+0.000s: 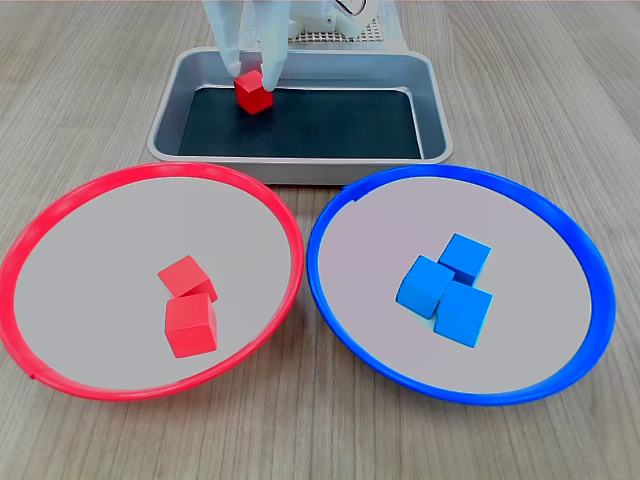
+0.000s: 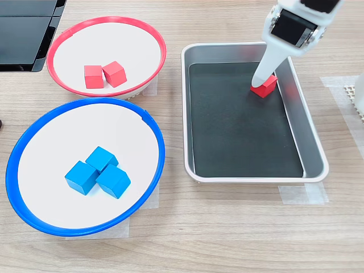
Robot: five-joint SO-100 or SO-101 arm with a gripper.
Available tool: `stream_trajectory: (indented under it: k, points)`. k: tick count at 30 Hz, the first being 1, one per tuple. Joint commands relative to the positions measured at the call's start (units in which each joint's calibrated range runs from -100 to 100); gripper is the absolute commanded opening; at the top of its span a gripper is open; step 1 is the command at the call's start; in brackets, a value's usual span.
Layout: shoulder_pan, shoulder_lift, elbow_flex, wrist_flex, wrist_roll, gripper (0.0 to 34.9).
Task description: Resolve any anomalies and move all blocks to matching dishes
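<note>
In the first exterior view, two red blocks are seen in the red-rimmed dish, with open room around them. Three blue blocks are clustered in the blue-rimmed dish. Black equipment is shown only in the second exterior view. The tool is at the third red block near the tray wall.
</note>
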State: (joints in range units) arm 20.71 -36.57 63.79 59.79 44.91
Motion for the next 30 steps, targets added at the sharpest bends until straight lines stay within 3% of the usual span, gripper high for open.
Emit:
stream_trajectory:
  k: [1,11,19,21,23,27,30]
  points:
    - [1.2,0.2,0.2,-1.1,1.0,14.0]
    - [3.2,1.4,0.8,-2.3,2.0,14.0]
    - [2.4,5.5,4.1,-8.2,2.4,13.4]
    - [1.6,6.3,4.5,-9.4,2.4,9.9]
    - [-0.2,6.7,5.0,-10.2,2.2,0.4]
    - [-4.6,7.8,0.3,-8.1,-2.3,0.1]
    - [-8.0,11.4,-9.2,-2.6,-7.5,0.1]
